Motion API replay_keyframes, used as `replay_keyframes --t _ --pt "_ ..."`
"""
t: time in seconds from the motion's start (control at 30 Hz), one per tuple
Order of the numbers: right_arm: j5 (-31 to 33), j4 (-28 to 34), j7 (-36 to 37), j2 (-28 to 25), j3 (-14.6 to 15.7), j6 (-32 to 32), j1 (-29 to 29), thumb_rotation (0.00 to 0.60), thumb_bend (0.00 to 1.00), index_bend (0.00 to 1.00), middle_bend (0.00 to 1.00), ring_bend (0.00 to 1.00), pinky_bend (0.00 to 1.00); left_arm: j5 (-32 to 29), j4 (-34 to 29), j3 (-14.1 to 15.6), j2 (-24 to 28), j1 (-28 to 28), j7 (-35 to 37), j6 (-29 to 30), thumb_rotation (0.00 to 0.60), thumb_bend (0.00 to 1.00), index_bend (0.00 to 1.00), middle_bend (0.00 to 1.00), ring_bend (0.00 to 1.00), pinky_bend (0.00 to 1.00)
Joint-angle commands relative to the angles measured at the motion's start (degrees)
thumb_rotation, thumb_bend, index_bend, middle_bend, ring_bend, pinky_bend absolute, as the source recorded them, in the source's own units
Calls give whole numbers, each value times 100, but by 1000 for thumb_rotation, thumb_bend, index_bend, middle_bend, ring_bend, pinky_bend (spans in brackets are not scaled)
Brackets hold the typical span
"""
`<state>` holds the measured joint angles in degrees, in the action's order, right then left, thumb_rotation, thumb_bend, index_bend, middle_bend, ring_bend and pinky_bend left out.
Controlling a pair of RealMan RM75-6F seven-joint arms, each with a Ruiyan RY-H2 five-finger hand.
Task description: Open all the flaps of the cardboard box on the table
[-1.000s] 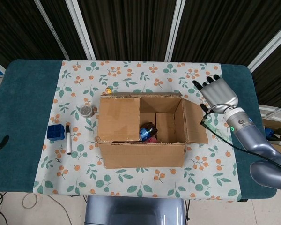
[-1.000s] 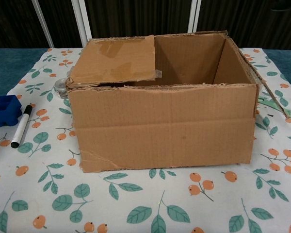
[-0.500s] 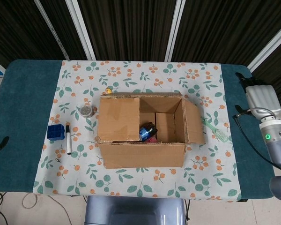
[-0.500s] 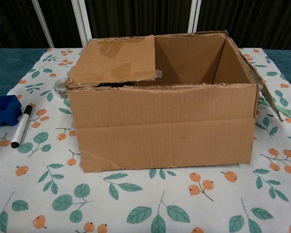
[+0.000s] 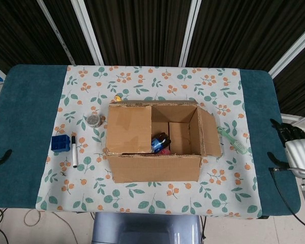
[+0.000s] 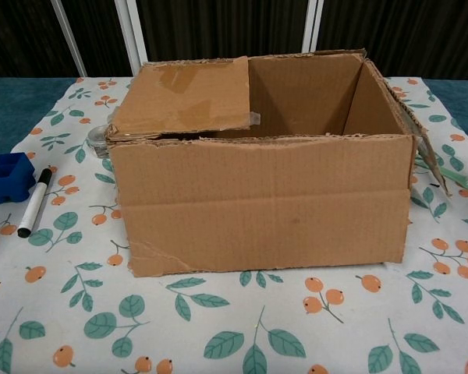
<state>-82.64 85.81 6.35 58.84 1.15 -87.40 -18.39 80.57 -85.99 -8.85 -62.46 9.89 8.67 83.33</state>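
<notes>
The cardboard box (image 5: pixel 155 168) (image 6: pixel 257 202) stands in the middle of the patterned cloth. Its left flap (image 5: pixel 128 129) (image 6: pixel 183 97) lies flat over the left half of the opening. The right flap (image 5: pixel 211 133) (image 6: pixel 425 152) is folded outward and slopes down beside the box. Inside, a dark bottle (image 5: pixel 160 141) and something pink show. My right hand (image 5: pixel 295 147) is off the table's right edge, far from the box, holding nothing, fingers apart. The chest view does not show it. Only the fingertips of my left hand are seen, at the head view's left edge.
A green brush (image 5: pixel 233 140) (image 6: pixel 460 181) lies just right of the open flap. Left of the box are a blue block (image 5: pixel 60 143) (image 6: pixel 4 175), a marker (image 5: pixel 74 151) (image 6: pixel 35 201) and a small jar (image 5: pixel 94 120). A yellow object (image 5: pixel 118 97) sits behind the box.
My right hand has pulled away from the right flap, moving right and toward me, off the table. The right flap has swung in a little, uncovering the green brush.
</notes>
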Motion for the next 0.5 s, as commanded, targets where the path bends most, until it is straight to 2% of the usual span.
replay_keyframes --t 0.03,0.3,0.5 --pt "-322 -317 -44 370 171 -363 347 600 313 64 244 178 227 37 2 20 26 51 -39 -79 600 224 88 8 0 0" --pt "-510 -758 -345 916 169 -701 748 600 313 64 242 176 227 366 -276 -21 508 543 -285 -639 600 224 88 8 0 0" --pt "-549 -809 -570 1025 71 -772 876 600 313 61 240 172 227 750 -620 -142 1041 1233 50 -1405 600 224 88 9 0 0"
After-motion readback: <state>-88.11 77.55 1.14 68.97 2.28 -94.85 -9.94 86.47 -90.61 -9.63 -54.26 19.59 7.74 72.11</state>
